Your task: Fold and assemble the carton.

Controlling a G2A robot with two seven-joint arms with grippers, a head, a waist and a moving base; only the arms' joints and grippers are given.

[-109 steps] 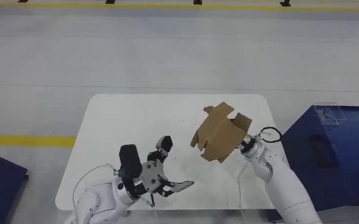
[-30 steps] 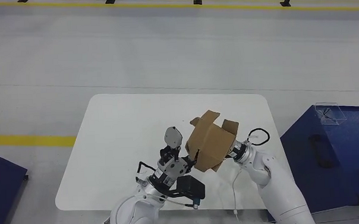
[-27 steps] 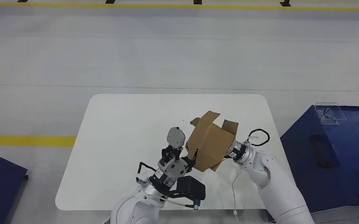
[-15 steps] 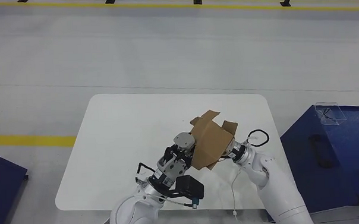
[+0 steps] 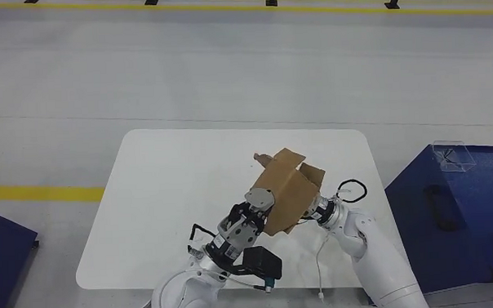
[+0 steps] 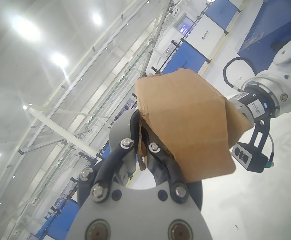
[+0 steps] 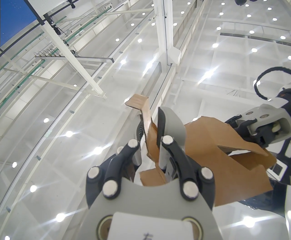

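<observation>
A brown cardboard carton, partly folded with flaps sticking out, is held in the air over the right half of the white table. My left gripper is shut on a flap at the carton's lower left edge; in the left wrist view its fingers pinch the cardboard edge of the carton. My right gripper is opening around a flap at the carton's lower right; the right wrist view shows the flap between its fingers.
A blue cabinet stands right of the table, with a clear plastic tray on its top. The table's left and far parts are bare white surface. A loose white cable hangs near the front right edge.
My left gripper has closed in on the carton's lower left edge and shut on a flap. The carton has turned slightly and shifted left in the right gripper.
</observation>
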